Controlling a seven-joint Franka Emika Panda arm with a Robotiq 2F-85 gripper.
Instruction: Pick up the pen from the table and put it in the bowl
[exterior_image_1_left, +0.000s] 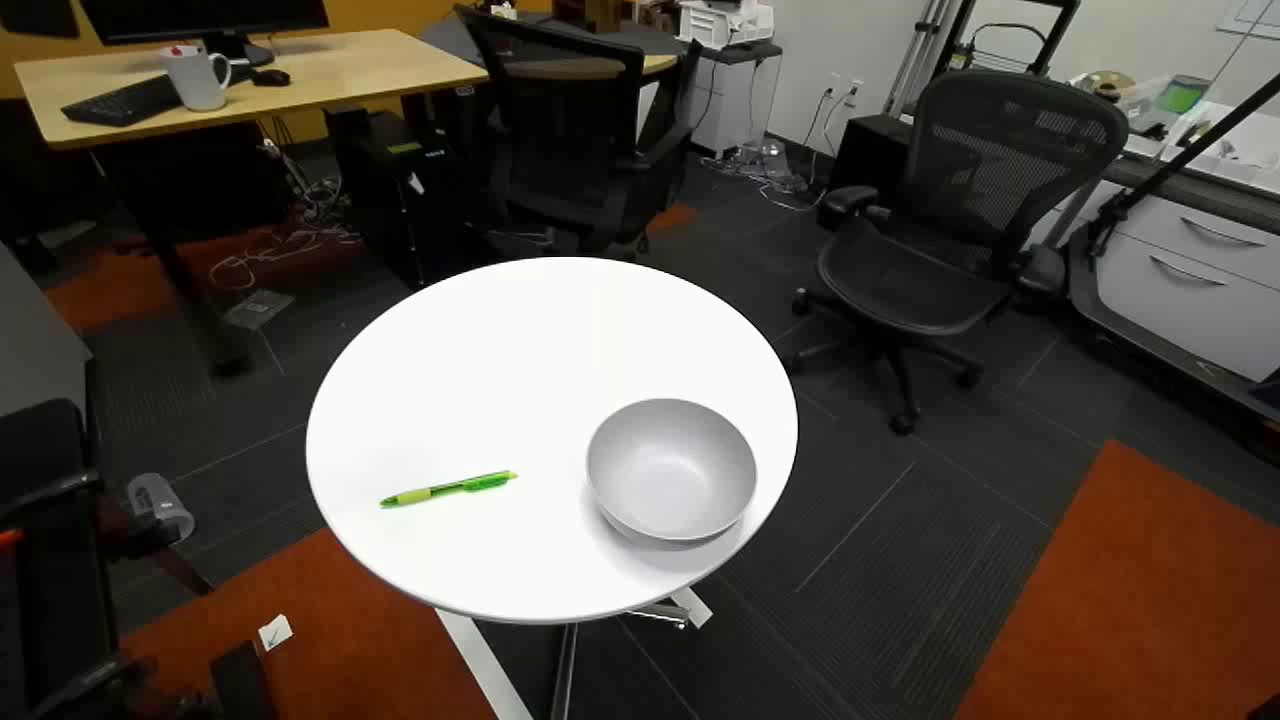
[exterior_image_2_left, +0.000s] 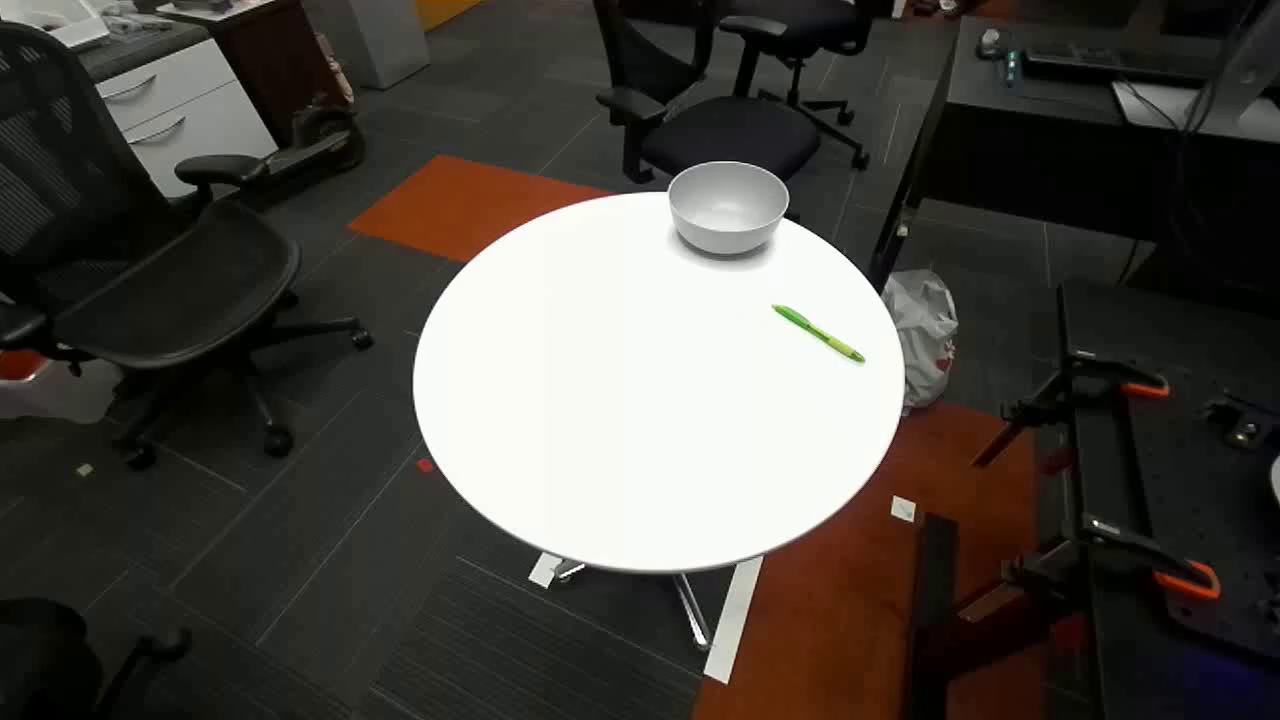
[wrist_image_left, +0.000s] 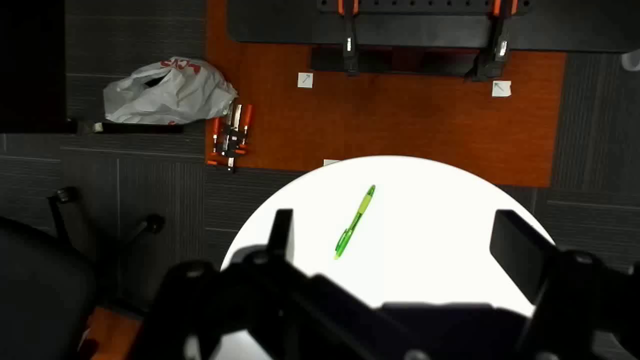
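Observation:
The bright green pen (exterior_image_1_left: 448, 489) lies flat on the round white table (exterior_image_1_left: 500, 370), near one side; it also shows in an exterior view (exterior_image_2_left: 818, 334). The grey bowl (exterior_image_1_left: 672, 475) stands upright on the table (exterior_image_2_left: 620, 400) near its edge, apart from the pen; its inside looks empty in both exterior views (exterior_image_2_left: 728, 210). In the wrist view my gripper (wrist_image_left: 395, 235) is wide open and empty, above the table (wrist_image_left: 425, 200). The pen (wrist_image_left: 355, 222) lies below it, nearer the left finger. The bowl is not clearly seen in the wrist view. The gripper is out of both exterior views.
A black bench (exterior_image_2_left: 1180, 450) with orange-tipped clamps (exterior_image_2_left: 1185, 580) stands beside the table. Black office chairs (exterior_image_1_left: 960, 200) and a wooden desk (exterior_image_1_left: 340, 75) stand around. A plastic bag (wrist_image_left: 170, 92) lies on the floor.

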